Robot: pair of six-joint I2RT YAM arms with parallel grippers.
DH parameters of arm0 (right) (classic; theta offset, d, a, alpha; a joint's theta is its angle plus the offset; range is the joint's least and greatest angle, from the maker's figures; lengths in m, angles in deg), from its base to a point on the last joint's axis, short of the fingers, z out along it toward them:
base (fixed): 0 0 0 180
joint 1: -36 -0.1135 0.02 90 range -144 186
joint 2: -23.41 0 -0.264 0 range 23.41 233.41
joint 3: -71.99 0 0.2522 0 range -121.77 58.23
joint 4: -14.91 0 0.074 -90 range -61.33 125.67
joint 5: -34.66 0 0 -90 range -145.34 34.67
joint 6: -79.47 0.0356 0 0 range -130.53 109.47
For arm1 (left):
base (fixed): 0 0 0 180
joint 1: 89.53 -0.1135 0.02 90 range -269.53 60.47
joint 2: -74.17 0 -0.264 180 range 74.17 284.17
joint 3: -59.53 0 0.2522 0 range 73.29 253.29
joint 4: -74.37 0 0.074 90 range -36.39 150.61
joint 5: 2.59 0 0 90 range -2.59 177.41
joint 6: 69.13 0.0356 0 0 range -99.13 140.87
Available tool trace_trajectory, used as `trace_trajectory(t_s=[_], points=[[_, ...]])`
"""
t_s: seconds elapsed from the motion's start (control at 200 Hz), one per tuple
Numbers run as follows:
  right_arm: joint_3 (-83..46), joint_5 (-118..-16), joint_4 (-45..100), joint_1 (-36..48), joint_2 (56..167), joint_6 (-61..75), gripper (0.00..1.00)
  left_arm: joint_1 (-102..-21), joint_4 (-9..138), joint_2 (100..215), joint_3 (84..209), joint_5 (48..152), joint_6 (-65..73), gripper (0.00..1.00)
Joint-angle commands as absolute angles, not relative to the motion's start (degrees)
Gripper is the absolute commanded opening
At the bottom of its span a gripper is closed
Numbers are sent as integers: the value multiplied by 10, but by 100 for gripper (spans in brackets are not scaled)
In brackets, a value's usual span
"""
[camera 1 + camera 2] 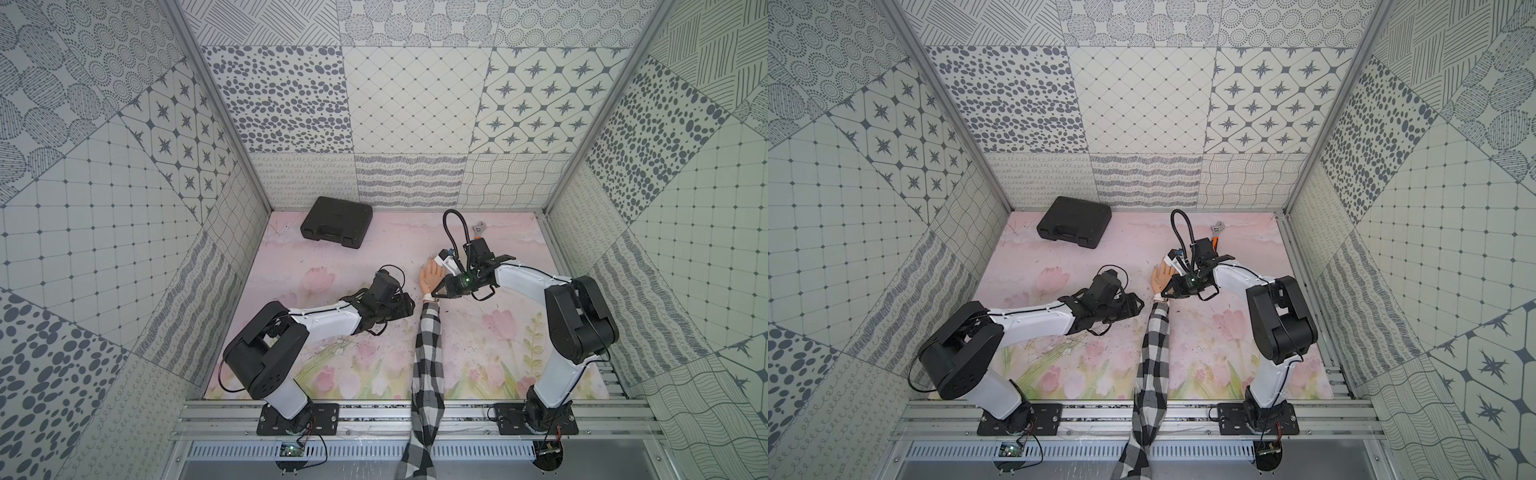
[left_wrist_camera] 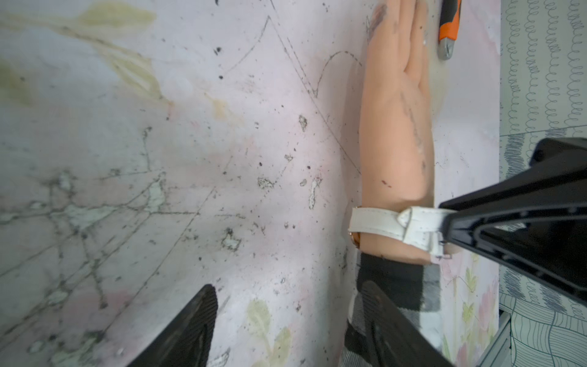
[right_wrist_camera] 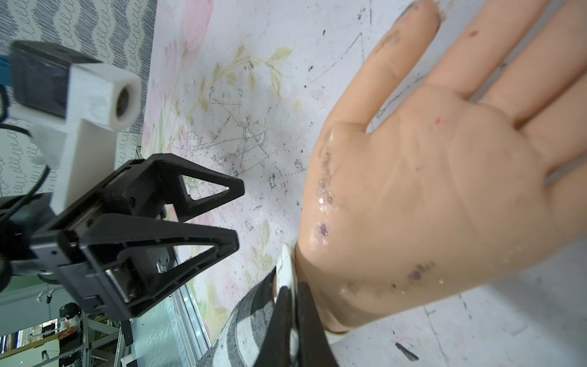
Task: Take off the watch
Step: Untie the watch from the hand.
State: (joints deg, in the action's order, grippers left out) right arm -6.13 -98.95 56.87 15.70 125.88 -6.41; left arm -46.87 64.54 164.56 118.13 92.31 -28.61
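Note:
The watch (image 1: 428, 296) (image 1: 1157, 297) sits on the wrist of a mannequin hand (image 1: 430, 276) (image 3: 428, 190) lying palm-up on the mat. Its pale strap (image 2: 374, 219) wraps the wrist just above a black-and-white checked sleeve (image 1: 428, 353), and a bit of the gold case shows at the strap's edge. My right gripper (image 1: 434, 294) (image 3: 293, 287) is shut on the strap (image 3: 287, 263) at the wrist's side. My left gripper (image 1: 409, 305) (image 2: 287, 289) hovers open on the other side of the arm, nothing between its fingers, one finger beside the sleeve.
A black plastic case (image 1: 336, 227) lies at the back left of the mat. An orange-handled wrench (image 1: 478, 232) (image 2: 449, 25) lies beyond the mannequin's fingertips, near the back wall. Patterned walls enclose the mat on three sides.

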Motion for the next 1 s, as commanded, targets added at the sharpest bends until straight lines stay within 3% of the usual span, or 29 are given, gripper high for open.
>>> trace_trajectory(t_s=[0.0,0.995], points=[[-62,-1008,537,149,1265,-62,0,-470,562,1629,1212,903,-250,74],[-69,-1004,535,138,1279,-61,0,-459,590,1763,1305,945,-254,73]])
